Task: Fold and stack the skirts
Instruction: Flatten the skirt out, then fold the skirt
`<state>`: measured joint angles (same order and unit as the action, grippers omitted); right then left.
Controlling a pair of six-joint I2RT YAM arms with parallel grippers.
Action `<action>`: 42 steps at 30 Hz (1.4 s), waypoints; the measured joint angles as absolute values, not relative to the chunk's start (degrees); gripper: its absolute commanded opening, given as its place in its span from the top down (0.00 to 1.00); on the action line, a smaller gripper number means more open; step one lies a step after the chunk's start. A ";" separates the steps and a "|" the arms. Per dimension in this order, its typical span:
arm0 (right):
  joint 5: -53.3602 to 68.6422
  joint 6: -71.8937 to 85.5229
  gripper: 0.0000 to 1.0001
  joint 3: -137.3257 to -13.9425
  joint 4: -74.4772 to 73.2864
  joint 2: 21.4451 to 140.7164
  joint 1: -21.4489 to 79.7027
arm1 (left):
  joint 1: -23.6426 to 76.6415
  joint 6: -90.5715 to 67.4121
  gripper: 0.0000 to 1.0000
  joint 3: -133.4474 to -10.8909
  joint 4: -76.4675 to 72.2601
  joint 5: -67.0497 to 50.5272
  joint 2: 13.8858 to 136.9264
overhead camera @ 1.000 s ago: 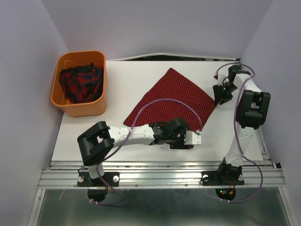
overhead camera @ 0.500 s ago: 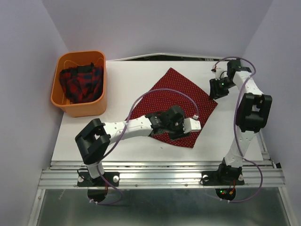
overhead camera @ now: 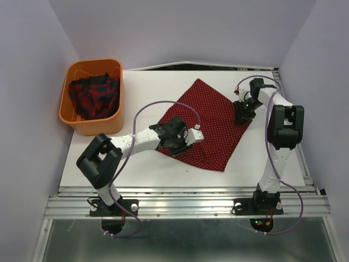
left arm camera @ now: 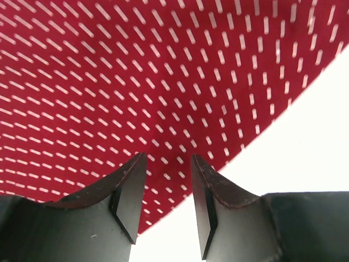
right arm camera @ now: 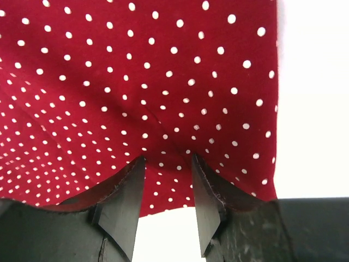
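The left pincer (left arm camera: 167, 158) is sliding leftward across the polka-dot skirt (overhead camera: 218, 109), its jaws narrowing. The right pincer (right arm camera: 168, 158) is reaching inward onto the skirt's right corner.

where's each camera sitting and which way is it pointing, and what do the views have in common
Top external: fixed above and behind the bases, looking down on the table; both arms show, with the polka-dot skirt and orange basket.
Left wrist: on the left arm, looking past the left claw at the skirt's edge and bare table.
Right wrist: on the right arm, looking past the right claw at the skirt's edge and bare table.
Shared: all three show the polka-dot skirt.
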<state>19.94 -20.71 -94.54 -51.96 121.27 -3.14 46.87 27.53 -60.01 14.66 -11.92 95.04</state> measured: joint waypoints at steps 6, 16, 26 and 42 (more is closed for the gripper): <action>17.43 -20.45 0.55 -95.77 -51.33 122.96 -2.24 | 47.53 32.01 0.64 -57.47 15.33 -11.70 98.19; 11.88 -19.90 0.55 -105.97 -52.16 129.05 1.21 | 56.62 36.36 0.72 -67.51 20.56 -13.52 105.82; 11.18 -20.64 0.55 -110.69 -51.92 131.83 3.11 | 71.40 34.46 0.65 -76.90 27.03 -23.81 110.78; 14.24 -22.26 0.50 -101.43 -49.98 125.97 8.12 | 44.05 29.02 0.55 -69.93 26.72 -23.90 93.95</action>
